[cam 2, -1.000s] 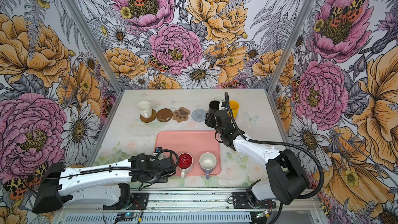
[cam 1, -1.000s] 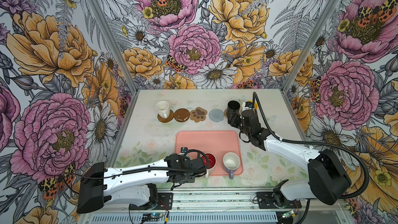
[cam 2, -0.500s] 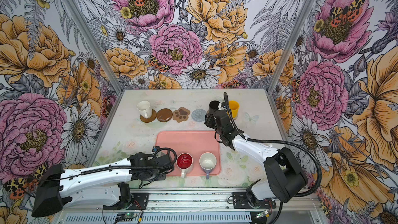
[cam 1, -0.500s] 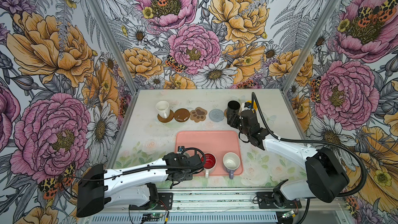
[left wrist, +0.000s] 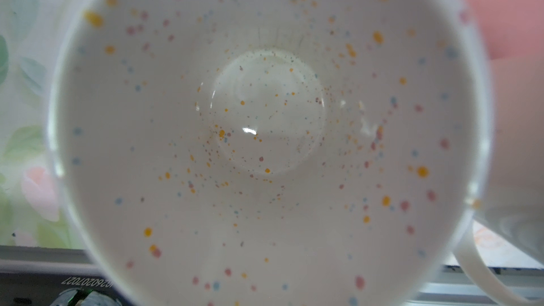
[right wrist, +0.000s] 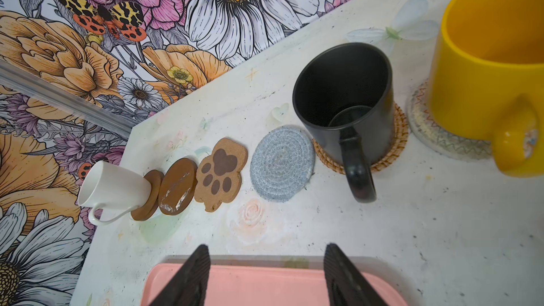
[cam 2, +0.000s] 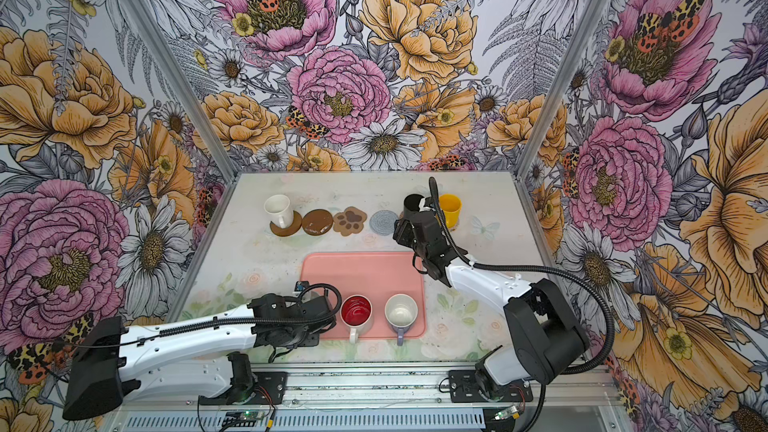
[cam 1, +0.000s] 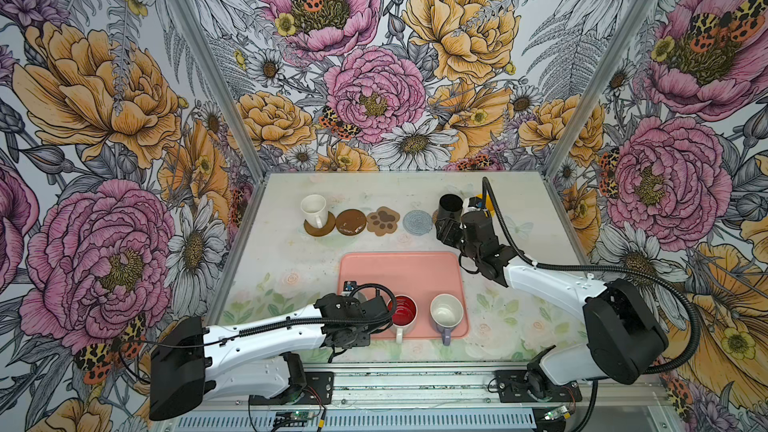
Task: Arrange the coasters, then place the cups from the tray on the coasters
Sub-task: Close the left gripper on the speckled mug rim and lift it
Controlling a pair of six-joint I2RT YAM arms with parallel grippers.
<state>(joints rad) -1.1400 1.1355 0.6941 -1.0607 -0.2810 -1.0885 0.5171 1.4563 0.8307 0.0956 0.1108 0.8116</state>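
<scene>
On the pink tray (cam 1: 399, 272) stand a red-lined cup (cam 1: 402, 311) and a lavender cup (cam 1: 446, 312). My left gripper (cam 1: 365, 305) hangs over the tray's front left corner. Its wrist view looks straight down into a speckled white cup (left wrist: 265, 113), and its fingers are hidden. Behind the tray the coasters form a row. A white cup (cam 1: 313, 209) stands on a brown disc (cam 1: 319, 228). A second brown disc (cam 1: 351, 222), the paw print (cam 1: 382, 221) and the grey-blue round (cam 1: 417, 222) are bare. The black cup (right wrist: 344, 98) is on rattan and the yellow cup (right wrist: 488, 63) on cream weave. My right gripper (right wrist: 266, 248) is open and empty over the tray's far edge.
Flowered walls close in the table (cam 1: 291, 251) on three sides. The right arm (cam 1: 540, 284) reaches diagonally across the right side, and the left arm (cam 1: 270, 334) lies along the front edge. An aluminium rail (cam 1: 415, 384) runs below the table front.
My right gripper has drifted slightly left. The left gripper stays over the speckled cup with hardly any shift. No cup or coaster has moved.
</scene>
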